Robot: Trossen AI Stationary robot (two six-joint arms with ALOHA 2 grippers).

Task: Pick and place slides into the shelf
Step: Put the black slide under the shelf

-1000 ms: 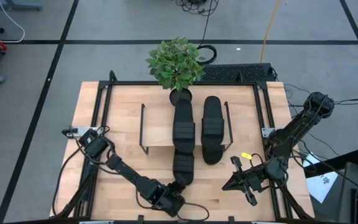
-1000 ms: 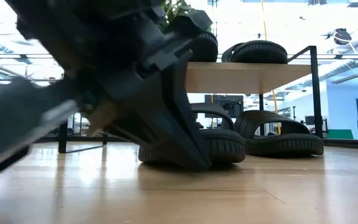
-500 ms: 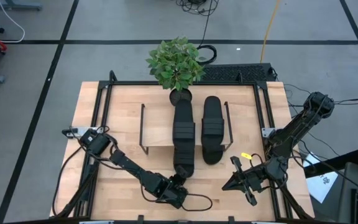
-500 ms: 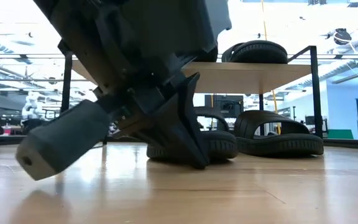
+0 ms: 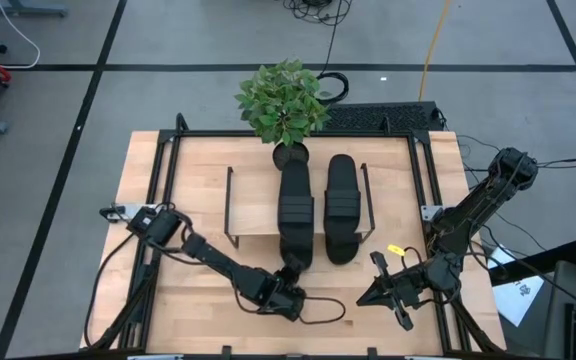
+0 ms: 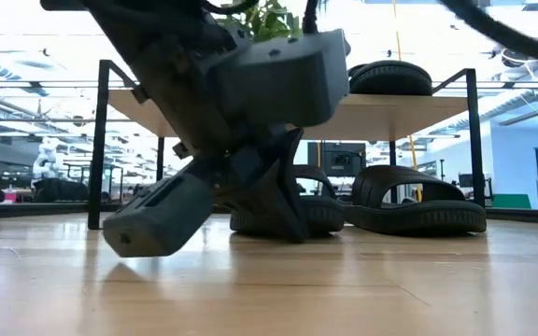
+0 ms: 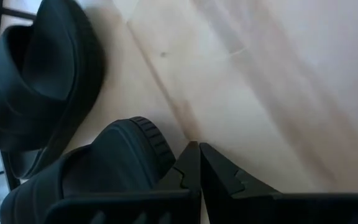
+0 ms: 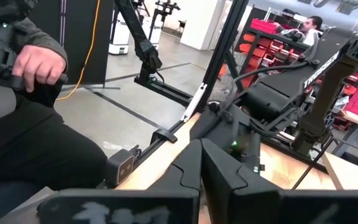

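Observation:
Two black slides (image 5: pixel 295 195) (image 5: pixel 343 190) lie on the shelf's wooden top (image 5: pixel 253 205). Two more rest sole-down on the table under it, their near ends sticking out (image 5: pixel 296 258) (image 5: pixel 340 248); the low view shows them side by side (image 6: pixel 320 210) (image 6: pixel 418 205). My left gripper (image 5: pixel 291 283) is shut, slanting down at the near end of the left lower slide (image 7: pixel 104 174). Near the table's right front, my right gripper (image 5: pixel 361 299) hangs shut and level above the table, holding nothing. My left gripper has its shut fingers (image 7: pixel 188 162) against the near end (image 7: pixel 157 146) of the left lower slide, pushing it with the outer side of one finger. The fingers slant down from the table's near left side, tips at the tabletop. The slide lies flat on the table.
A potted plant (image 5: pixel 283 100) stands at the shelf's far end. A loose cable (image 5: pixel 323 318) loops on the table by my left arm. A small yellow tag (image 5: pixel 396 250) lies near the right arm. A seated person (image 8: pixel 30 68) shows beyond the table in the right wrist view.
My left gripper has swept toward the table's far edge, staying shut, and has turned a little. The left lower slide has slid along the table toward the far edge, farther under the shelf.

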